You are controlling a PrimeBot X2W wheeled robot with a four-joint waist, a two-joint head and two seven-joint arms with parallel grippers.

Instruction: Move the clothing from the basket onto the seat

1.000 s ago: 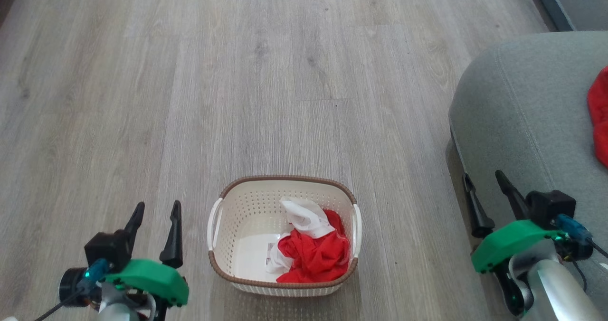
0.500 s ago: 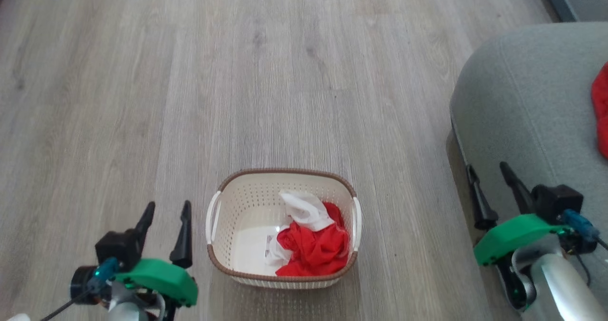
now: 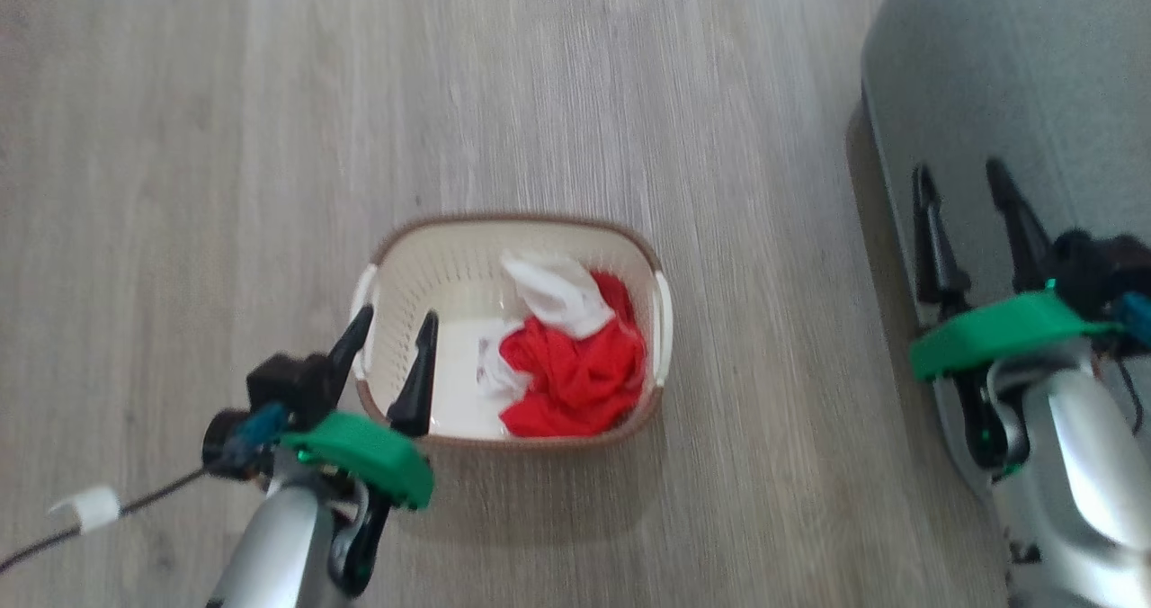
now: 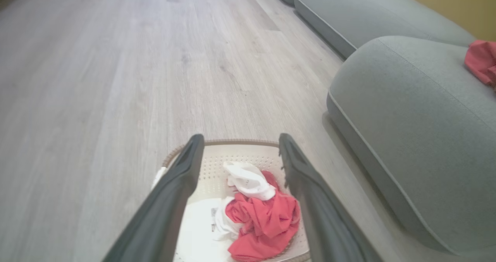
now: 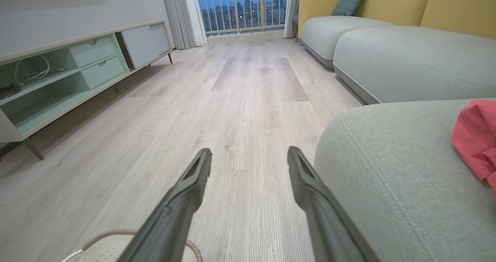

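— On pale wood-look planks [image 3: 180, 140] of a living room, what stands around?
— A low mint-and-white cabinet [image 5: 58, 80] runs along one wall, with a curtained balcony window [image 5: 240, 6] at the far end and a yellow-backed sofa [image 5: 445, 6]. The grey-green seat [image 3: 1034, 68] is at the robot's right, one red garment [image 5: 474, 138] lying on it.
— And the basket?
— The basket [image 3: 513, 219] sits on the floor, a strip of bare planks between it and the seat. The clothing [image 3: 575, 374], red fabric with a white piece [image 3: 557, 293] on top, is heaped in its right half; a label sticker [image 3: 486, 370] shows on the bare left part.
— The grippers?
— The left gripper [image 3: 397, 316] hangs over the basket's left end, fingers spread and empty, tips at the rim beside the left handle [image 3: 362, 298]. Its wrist view frames the heap between the fingers. The right gripper [image 3: 958, 169], fingers likewise parted with nothing between them, is over the seat's near edge
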